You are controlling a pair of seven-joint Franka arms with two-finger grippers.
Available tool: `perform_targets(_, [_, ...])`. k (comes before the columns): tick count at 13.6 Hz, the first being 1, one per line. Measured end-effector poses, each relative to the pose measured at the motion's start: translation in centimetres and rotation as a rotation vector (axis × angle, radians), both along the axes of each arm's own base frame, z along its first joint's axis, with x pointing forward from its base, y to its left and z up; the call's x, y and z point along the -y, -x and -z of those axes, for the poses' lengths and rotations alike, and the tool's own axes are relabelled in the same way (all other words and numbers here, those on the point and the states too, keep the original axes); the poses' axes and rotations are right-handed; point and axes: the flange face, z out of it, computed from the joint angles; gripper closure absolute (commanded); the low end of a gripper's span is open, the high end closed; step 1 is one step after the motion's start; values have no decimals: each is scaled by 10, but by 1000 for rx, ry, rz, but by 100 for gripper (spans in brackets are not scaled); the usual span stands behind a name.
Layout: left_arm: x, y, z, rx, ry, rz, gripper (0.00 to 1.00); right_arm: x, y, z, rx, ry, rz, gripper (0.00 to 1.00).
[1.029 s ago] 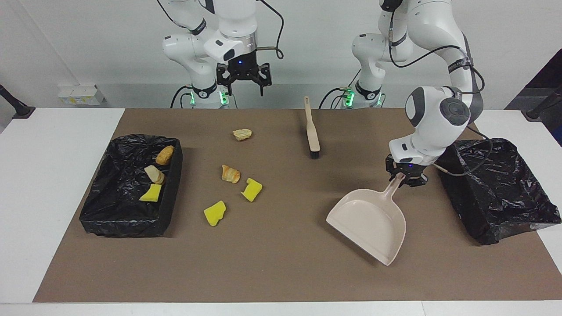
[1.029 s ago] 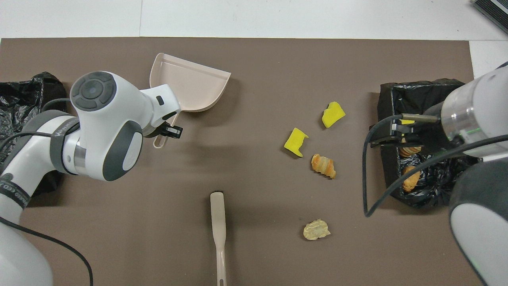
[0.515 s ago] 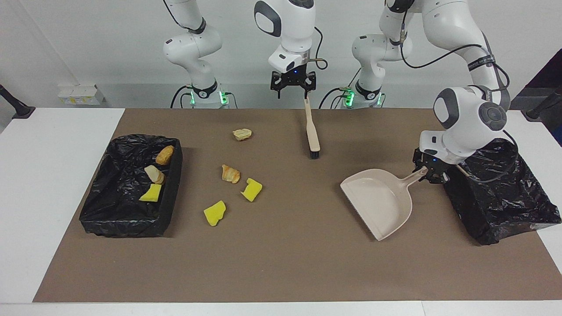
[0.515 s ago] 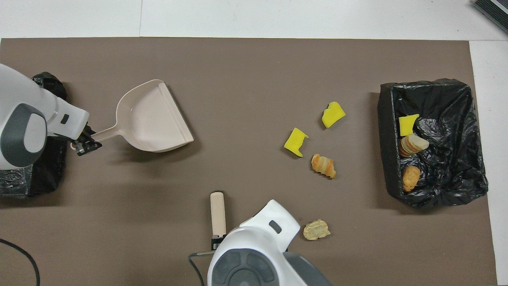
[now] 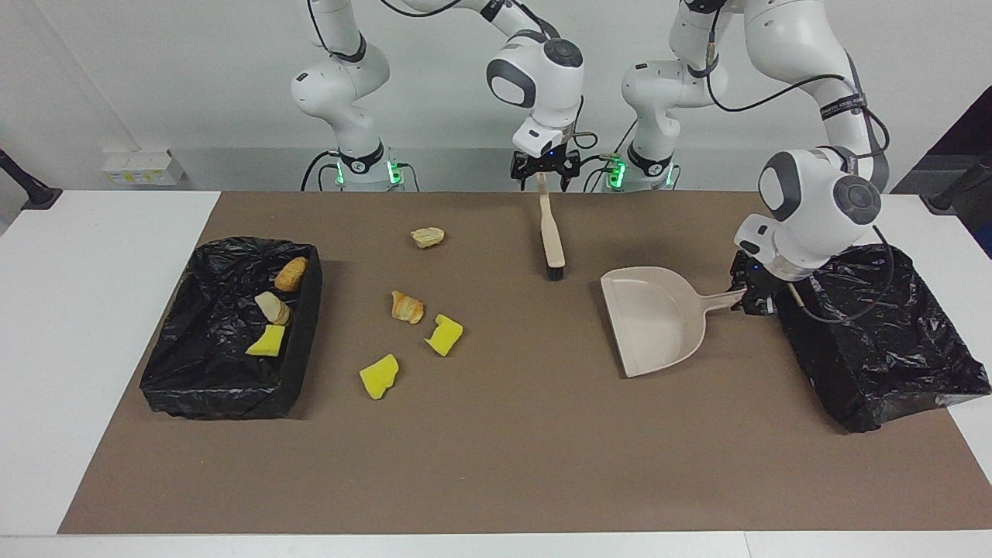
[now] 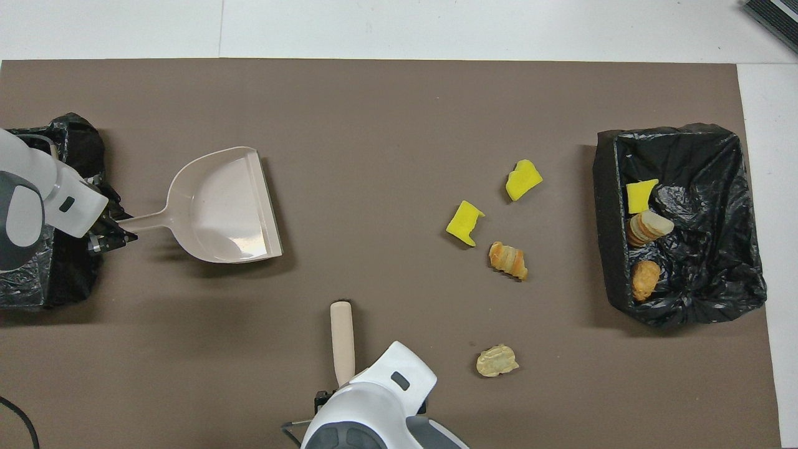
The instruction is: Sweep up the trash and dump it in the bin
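The trash (image 5: 418, 325) lies mid-mat: two bright yellow spongy wedges, a flaky golden pastry, and a paler crumb nearer the robots. The left gripper (image 5: 753, 296) clamps the smooth beige dustpan (image 5: 655, 318) by its handle. The right gripper (image 5: 545, 172), fingers spread, hovers above the brush (image 5: 551, 232) handle.

Four trash chunks (image 5: 404, 307) lie on the counter (image 5: 496, 465) beside the bin (image 5: 232, 333) holding three more. The brush (image 5: 552, 232) lies between them and the dustpan (image 5: 659, 318), which is beside the other bin (image 5: 883, 341).
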Motion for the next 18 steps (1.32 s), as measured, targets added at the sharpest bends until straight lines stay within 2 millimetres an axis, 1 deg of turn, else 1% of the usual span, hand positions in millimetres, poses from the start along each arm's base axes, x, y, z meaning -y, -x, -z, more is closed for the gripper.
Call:
perform_targets(1, [10,2,-1,5,-17,30,100,-3,5,13,-6,3,-3,0])
perform_targets(2, [15,2,-2,13,-34,52,100,-2,7,21,-11,10,-5,2])
perform_targets(4, [15,2,-2,24,-46,62,100,3,14,27,-11,16,-12,7])
perform_targets(7, [13,2,-2,26,-50,61,100,11,26,30,4,8,-24,22])
perform_targets(8, [13,2,-2,26,-50,62,100,12,27,30,6,8,-25,34])
perform_targets(9, [13,2,-2,26,-50,62,100,13,28,29,7,7,-25,48])
perform_targets(11, [13,2,-2,26,-50,62,100,13,28,29,8,6,-24,81])
perform_targets(13, [16,2,-2,25,-50,67,100,12,28,29,9,3,-19,100])
perform_targets(16, [21,3,-1,22,-50,74,100,11,26,27,15,-7,2,100])
perform_targets(18, [27,5,-1,8,-55,55,100,11,23,23,19,-10,55,100])
